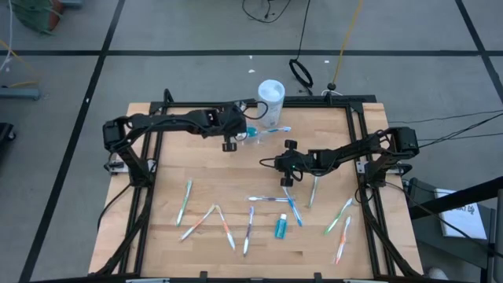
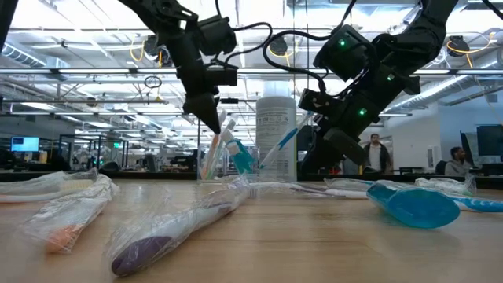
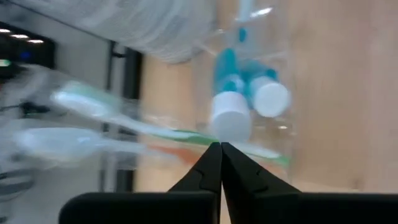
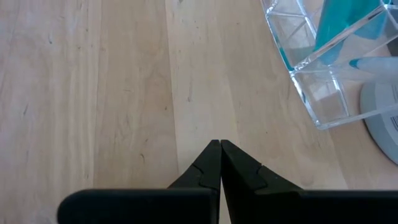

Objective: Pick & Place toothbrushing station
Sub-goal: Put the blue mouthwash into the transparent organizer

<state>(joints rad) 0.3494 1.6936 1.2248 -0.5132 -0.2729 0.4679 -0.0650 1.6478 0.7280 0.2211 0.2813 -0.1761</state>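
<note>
Here the clear cup (image 3: 249, 93) blurs behind the left gripper's (image 3: 220, 148) closed jaws.

White tub (image 1: 271, 96) at table's (image 1: 196, 157) far edge

Four cameras: one overhead, one at table level, one on each wrist.

The high view looks straight down on the whole wooden table (image 1: 236, 169), from far off, with the clear cup (image 1: 253, 134) at upper centre. The low view sits on the tabletop, facing level across it into the room, with the same cup (image 2: 224, 165) at frame centre. The left wrist view hangs close over the cup (image 3: 249, 93); the right wrist view faces bare wood, the cup (image 4: 323, 68) at upper right.
</note>
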